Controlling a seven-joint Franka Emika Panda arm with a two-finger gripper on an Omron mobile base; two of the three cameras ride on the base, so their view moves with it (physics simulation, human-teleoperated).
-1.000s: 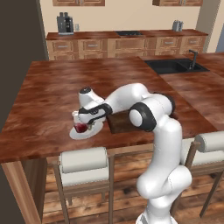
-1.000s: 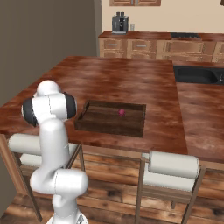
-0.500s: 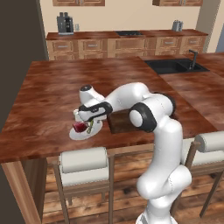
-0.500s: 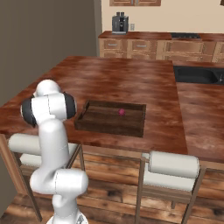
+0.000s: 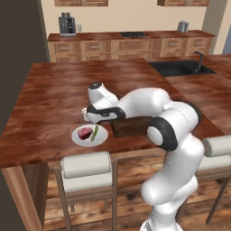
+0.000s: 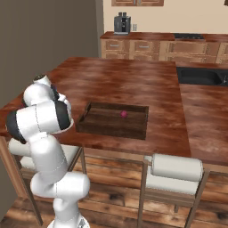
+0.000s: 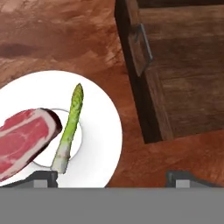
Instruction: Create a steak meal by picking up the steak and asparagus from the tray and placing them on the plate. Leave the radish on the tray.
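**Steak and asparagus plated, radish left behind**

Broad reddish wood bench (image 5: 54, 99) carrying everything, with sink (image 5: 178, 67) far off toward 2 o'clock in the left base view, well clear of the work. Stools (image 5: 85, 164) tucked under the near edge, no hindrance.

Dark brown tray (image 6: 113, 120) sitting mid-bench in the right base view, bare except for the radish (image 6: 123, 114) resting toward its far side, about 1 o'clock from the tray's middle. Left there as asked.

White plate (image 7: 103, 131) just beside the tray's short end, at 9 o'clock from it in the hand view, apart from the rim by a strip of bare wood. On it, the steak (image 7: 22, 140) at the plate's 9 o'clock side and the asparagus (image 7: 70, 127) lying alongside at the steak's 3 o'clock, touching or nearly touching it, tip pointing to 12.

Gripper (image 7: 111, 177) hovering above the plate's near edge, jaws spread wide and released, grasping nothing; asparagus stem end well below the left fingertip and free of it.

Judged from this: both transfers done, nothing left to carry. Gripper already lifted clear of the plate and the asparagus, with the tray's raised rim at 3 o'clock.
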